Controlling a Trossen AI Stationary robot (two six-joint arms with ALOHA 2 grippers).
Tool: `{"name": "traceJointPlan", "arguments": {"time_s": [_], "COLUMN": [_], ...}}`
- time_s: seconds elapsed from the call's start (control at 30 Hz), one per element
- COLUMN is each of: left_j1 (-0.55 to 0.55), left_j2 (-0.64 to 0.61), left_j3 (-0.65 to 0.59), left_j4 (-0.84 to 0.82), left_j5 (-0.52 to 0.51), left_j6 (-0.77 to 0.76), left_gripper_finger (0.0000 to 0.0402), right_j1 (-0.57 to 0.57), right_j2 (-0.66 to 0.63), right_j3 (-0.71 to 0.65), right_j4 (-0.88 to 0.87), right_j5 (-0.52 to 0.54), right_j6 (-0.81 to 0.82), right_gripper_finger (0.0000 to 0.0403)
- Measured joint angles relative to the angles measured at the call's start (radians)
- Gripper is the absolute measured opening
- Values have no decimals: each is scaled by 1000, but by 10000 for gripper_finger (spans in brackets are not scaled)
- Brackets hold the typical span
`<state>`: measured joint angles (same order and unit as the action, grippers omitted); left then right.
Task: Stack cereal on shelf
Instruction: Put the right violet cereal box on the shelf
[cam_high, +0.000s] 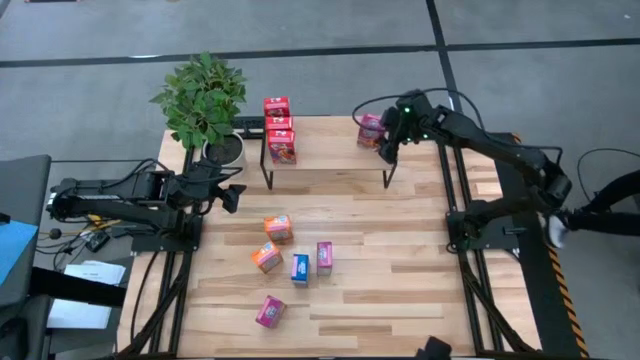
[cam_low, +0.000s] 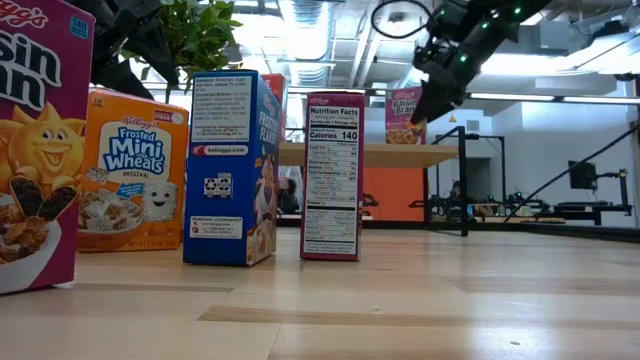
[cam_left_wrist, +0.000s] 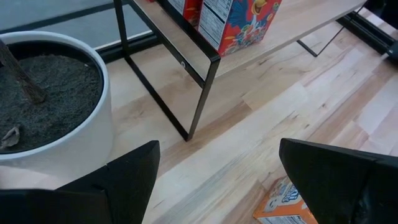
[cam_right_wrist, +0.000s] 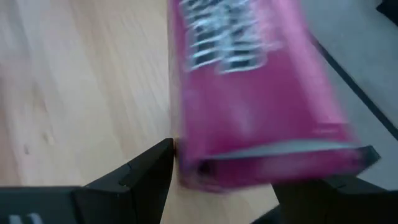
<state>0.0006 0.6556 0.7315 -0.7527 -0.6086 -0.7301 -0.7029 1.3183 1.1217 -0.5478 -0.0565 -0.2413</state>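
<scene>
Two dark, near-black jointed arms on black frame bases. The right arm (cam_high: 480, 140) carried small green indicator lights near its wrist and a thin black cable looping above it. The left arm (cam_high: 130, 195) was matte black with cabling along its length. Each end effector had flat, wedge-shaped black fingers (cam_left_wrist: 124, 186).

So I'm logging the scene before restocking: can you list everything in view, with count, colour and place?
Shelf: one, light wood on black legs, far side of table.
Cereal boxes on shelf: three red at its left end; one magenta box at its right end.
Cereal boxes on table: five, two orange, one blue, two magenta, middle of table.
Potted plant: one, green in white pot, far-left corner.
Table: one, light planks.
Left claw: open, beside the pot.
Right claw: around the magenta box on the shelf.
</scene>
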Motion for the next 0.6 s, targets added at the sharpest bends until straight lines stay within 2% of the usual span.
{"name": "traceJointPlan", "arguments": {"time_s": [0.27, 0.6], "left_j1": [0, 0], "left_j2": [0, 0], "left_j3": [0, 0], "left_j4": [-32, -45], "left_j5": [0, -5], "left_j6": [-25, -27], "left_gripper_finger": [321, 321], "right_j1": [2, 0], "right_j2": [46, 42], "right_j3": [0, 0], "right_j4": [38, 76], "right_j5": [-28, -29], "right_j6": [-23, -30], "right_gripper_finger": [259, 183]}}
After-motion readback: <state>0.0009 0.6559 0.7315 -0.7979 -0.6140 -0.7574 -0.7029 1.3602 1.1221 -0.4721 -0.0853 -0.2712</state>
